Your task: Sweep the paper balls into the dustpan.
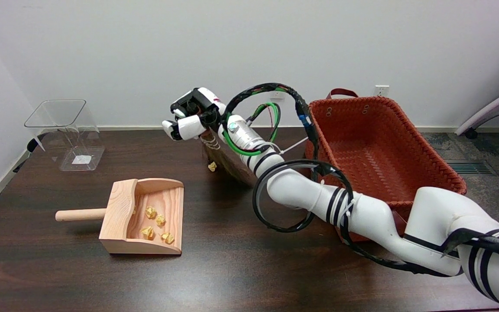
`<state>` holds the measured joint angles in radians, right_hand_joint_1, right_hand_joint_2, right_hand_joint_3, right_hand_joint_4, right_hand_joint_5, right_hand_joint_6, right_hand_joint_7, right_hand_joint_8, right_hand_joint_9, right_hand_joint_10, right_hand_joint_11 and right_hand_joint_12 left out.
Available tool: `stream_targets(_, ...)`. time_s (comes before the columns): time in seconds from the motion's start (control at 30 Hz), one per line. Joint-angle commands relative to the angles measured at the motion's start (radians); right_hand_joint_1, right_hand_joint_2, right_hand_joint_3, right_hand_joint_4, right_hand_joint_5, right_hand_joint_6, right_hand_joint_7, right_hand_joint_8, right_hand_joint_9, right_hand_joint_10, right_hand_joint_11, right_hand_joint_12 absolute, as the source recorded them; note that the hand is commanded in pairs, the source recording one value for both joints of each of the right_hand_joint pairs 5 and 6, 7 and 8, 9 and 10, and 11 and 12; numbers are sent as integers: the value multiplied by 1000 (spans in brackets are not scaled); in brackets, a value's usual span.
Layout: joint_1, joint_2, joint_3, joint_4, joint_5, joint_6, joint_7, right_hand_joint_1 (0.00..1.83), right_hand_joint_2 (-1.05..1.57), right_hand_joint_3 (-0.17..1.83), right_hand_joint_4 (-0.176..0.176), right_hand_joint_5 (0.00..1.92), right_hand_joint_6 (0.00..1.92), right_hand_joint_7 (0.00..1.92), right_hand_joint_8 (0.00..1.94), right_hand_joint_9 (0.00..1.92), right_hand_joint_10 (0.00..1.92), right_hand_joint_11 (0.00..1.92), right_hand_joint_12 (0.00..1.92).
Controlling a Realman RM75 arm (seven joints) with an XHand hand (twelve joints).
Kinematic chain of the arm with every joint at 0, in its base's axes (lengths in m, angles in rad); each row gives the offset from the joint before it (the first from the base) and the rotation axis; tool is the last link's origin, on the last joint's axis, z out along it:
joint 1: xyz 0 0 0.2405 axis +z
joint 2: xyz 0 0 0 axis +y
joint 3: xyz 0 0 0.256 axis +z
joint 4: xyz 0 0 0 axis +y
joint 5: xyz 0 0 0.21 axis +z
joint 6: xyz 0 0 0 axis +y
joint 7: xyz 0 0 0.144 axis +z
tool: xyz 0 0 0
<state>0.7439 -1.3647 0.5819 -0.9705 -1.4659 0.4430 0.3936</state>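
A wooden dustpan (119,216) lies left of the table's middle, its round handle pointing left and its open side facing right. Several yellow paper balls (156,225) rest inside it. One more yellow paper ball (212,166) lies on the table behind the pan, right at the edge of the broom's bristles. My right hand (193,117) grips the top of a small brown broom (228,162), whose bristles touch the table beneath my forearm. Most of the broom is hidden by my wrist and arm.
A large red woven basket (409,143) stands on the right, close behind my arm. A clear plastic container (65,134) sits at the far left corner. The dark table (241,268) runs to the wall at the back.
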Motion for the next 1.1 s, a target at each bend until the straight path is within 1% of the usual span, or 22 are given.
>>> stream_targets(0.03, -32, -39, 1, -9, 91, -39, 59, 1356, 305, 1297, 0, 1920, 1920, 1920, 1920, 1920, 1920, 1920, 1920)
stream_targets(0.1, -31, -40, 4, -35, 164, -56, 52, 1358, 298, 1305, 0, 1920, 1920, 1920, 1920, 1920, 1920, 1920, 1920)
stream_targets(0.4, -38, -41, 2, -132, 317, -49, -25, 1369, 303, 1305, 0, 1920, 1920, 1920, 1920, 1920, 1920, 1920, 1920)
stream_targets(0.7, -53, -58, 4, -192, 341, -7, -52, 1361, 378, 1276, 0, 1920, 1920, 1920, 1920, 1920, 1920, 1920, 1920)
stream_targets(0.87, -63, -50, 16, -246, 341, 14, -219, 1358, 405, 1257, 0, 1920, 1920, 1920, 1920, 1920, 1920, 1920, 1920)
stream_targets(0.97, -76, -48, 26, -265, 348, 14, -259, 1358, 418, 1254, 0, 1920, 1920, 1920, 1920, 1920, 1920, 1920, 1920)
stream_targets(1.1, -85, -43, 28, -285, 363, 20, -259, 1359, 426, 1249, 0, 1920, 1920, 1920, 1920, 1920, 1920, 1920, 1920)
